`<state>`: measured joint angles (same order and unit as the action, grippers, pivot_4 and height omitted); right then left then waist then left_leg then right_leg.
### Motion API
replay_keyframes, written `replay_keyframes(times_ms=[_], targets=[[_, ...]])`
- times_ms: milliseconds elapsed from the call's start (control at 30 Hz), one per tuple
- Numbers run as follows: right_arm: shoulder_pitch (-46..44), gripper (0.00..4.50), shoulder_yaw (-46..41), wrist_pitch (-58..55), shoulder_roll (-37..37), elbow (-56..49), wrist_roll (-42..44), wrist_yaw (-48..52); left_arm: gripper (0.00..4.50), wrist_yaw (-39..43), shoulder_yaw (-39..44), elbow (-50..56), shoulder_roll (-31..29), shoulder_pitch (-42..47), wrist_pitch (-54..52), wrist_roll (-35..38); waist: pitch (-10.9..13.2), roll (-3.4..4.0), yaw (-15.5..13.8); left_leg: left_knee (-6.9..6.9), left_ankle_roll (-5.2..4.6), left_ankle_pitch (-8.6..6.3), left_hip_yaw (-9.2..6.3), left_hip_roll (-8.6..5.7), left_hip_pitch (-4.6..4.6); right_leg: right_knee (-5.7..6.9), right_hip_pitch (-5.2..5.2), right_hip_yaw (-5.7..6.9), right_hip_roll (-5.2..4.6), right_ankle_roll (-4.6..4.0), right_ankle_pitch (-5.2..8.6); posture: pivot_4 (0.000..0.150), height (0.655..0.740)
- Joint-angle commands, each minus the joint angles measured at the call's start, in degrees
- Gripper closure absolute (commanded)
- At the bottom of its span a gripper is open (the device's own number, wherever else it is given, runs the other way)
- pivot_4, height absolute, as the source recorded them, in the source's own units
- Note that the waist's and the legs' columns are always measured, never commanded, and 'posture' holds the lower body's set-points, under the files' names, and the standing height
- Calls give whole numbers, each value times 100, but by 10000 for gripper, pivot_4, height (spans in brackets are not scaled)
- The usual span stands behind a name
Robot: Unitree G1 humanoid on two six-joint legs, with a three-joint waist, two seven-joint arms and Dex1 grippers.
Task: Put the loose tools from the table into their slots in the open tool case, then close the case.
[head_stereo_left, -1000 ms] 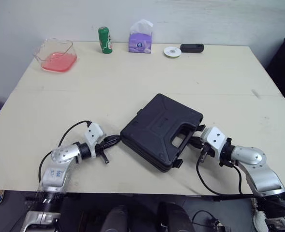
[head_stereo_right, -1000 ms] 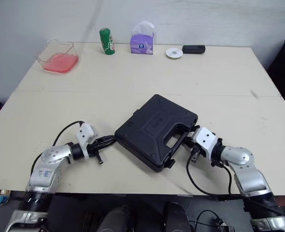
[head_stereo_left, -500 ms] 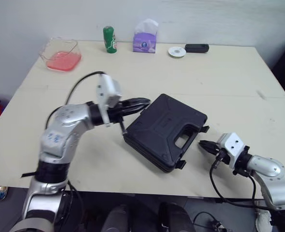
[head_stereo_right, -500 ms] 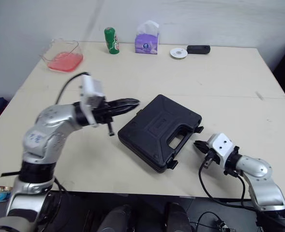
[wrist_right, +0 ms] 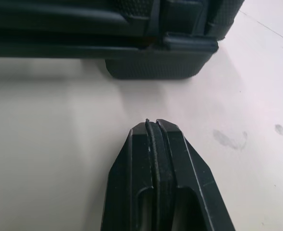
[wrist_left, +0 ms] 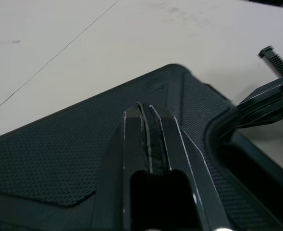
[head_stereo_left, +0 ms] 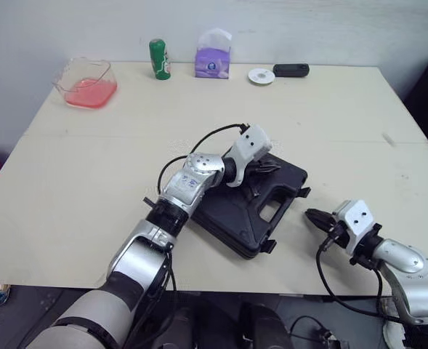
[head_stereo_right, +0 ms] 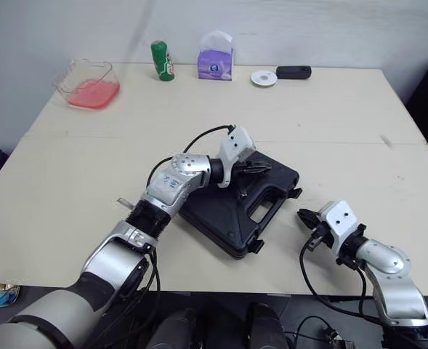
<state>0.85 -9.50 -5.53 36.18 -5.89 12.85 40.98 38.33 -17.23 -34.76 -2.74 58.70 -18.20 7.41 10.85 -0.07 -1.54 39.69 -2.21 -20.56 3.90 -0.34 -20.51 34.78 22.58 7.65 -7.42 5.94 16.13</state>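
Observation:
The black tool case point(head_stereo_left: 232, 217) lies closed near the table's front edge, its handle side facing my right arm. My left gripper point(head_stereo_left: 273, 168) reaches over the lid, fingers shut, and its tips rest on or just above the textured lid point(wrist_left: 59, 154) near the handle. My right gripper point(head_stereo_left: 310, 215) is on the table a little to the right of the case, shut with nothing in it, and points at the case's side edge point(wrist_right: 131, 29) and a latch point(wrist_right: 189, 43). I see no loose tools on the table.
Along the table's far edge stand a clear container with pink contents point(head_stereo_left: 87, 82), a green can point(head_stereo_left: 158, 59), a purple tissue box point(head_stereo_left: 212, 58), a white disc point(head_stereo_left: 260, 75) and a small black device point(head_stereo_left: 291, 70).
My left arm has swung from the case's left side up and across onto the lid. My right gripper has drawn back from the handle to the right.

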Motion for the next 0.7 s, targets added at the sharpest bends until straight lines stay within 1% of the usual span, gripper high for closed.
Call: replay_keyframes(times_ms=[33,233,333,600,700], targets=[[-87,45000,-174,-111,-21,-296,142,-117,44865,38,60,-684,344,276,442,-158,0,0,-24,1,-1,-1,-6,-1,-4,-4,-1,-1,-3,0,0,1500,7400],[-289,45000,-94,-372,-86,-365,135,-236,44865,220,-51,-1822,632,422,1084,-561,-1,0,-70,5,-5,-2,-9,-4,-3,-8,-7,6,-3,4,-2,1500,7400],[-339,45000,-46,-435,-85,-362,69,-278,44865,289,-122,-2189,734,391,1294,-752,-3,1,-95,5,-5,-2,-10,-4,6,-9,-15,7,-4,4,-2,1500,7400],[-409,45000,-8,-387,-92,-374,23,-306,44865,484,-364,-2598,885,242,1294,-1245,-47,1,-146,4,-12,-8,-13,-5,13,-20,-27,7,-6,4,-2,1500,7400],[-479,45000,-6,-395,-81,-392,21,-300,44865,519,-434,-2612,842,130,1187,-1417,-50,1,-133,1,-12,-10,-23,-2,30,-40,-53,6,-6,4,-2,1500,7400]])
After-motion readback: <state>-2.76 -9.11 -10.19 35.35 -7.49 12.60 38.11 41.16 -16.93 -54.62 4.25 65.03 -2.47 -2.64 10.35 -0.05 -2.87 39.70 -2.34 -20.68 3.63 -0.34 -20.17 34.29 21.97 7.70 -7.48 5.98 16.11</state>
